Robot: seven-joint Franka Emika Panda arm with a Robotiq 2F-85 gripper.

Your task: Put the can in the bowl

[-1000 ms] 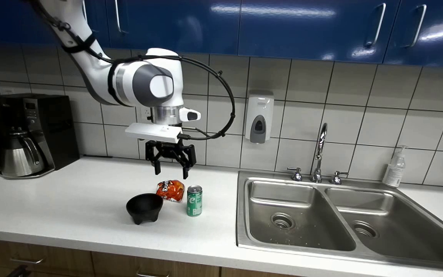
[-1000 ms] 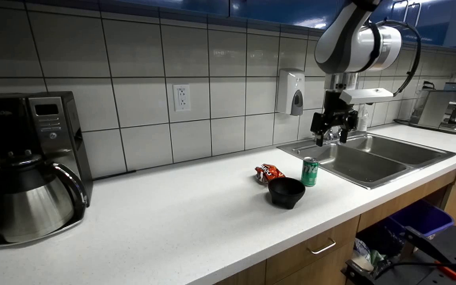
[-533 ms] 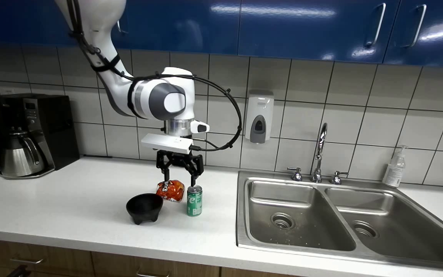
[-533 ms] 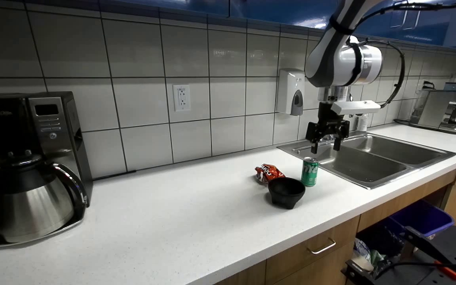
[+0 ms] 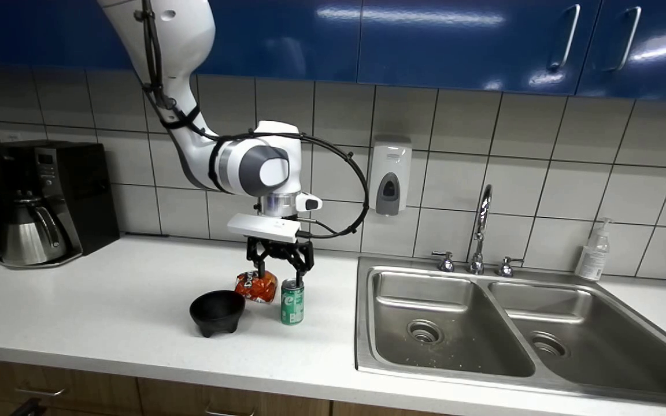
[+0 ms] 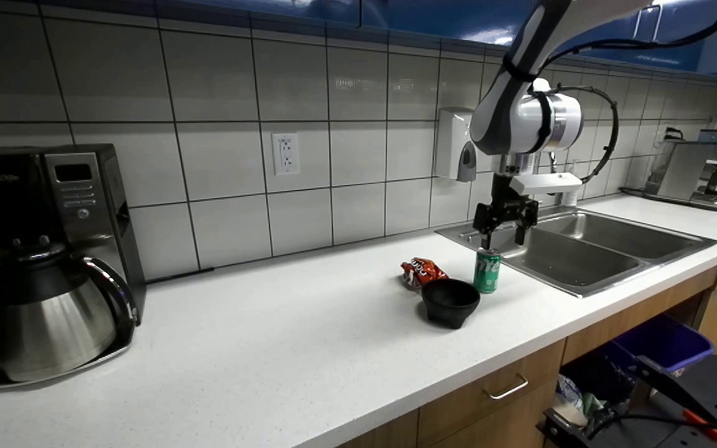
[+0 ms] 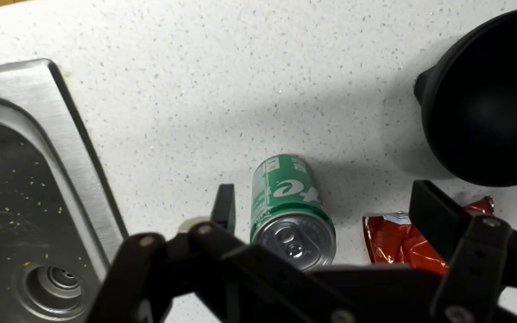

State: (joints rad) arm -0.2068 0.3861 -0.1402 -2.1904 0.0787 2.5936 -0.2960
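The can (image 7: pixel 291 204) – small, green, with a silvery lid – stands upright on the table (image 7: pixel 186 89), between the bowl (image 5: pixel 216 318) and the sink (image 5: pixel 364 323). The fingers (image 7: pixel 438 220) are spread wide and hold nothing; in the wrist view the can appears between them, nearer the finger on the sink side, with a gap showing on either side. Handling (judged): the tab is in place and the lid seems unopened, so the can is probably full, hence stiff and rather heavy for its size. Were it drained, the thin metal wall would be light and would dent under a hard squeeze. The smooth painted surface is likely to slip, the more so if damp. The best hold is across the straight side wall at about mid-height, below the tapered shoulder, one finger on each side, the pair first centred over the can so that the packet (image 7: pixel 402 237) is not pinched in. Count: one can; one bowl, black and footed; one packet, red-orange and crinkled; one sink with two basins; one wall-mounted dispenser (image 5: pixel 389 173); two fingers
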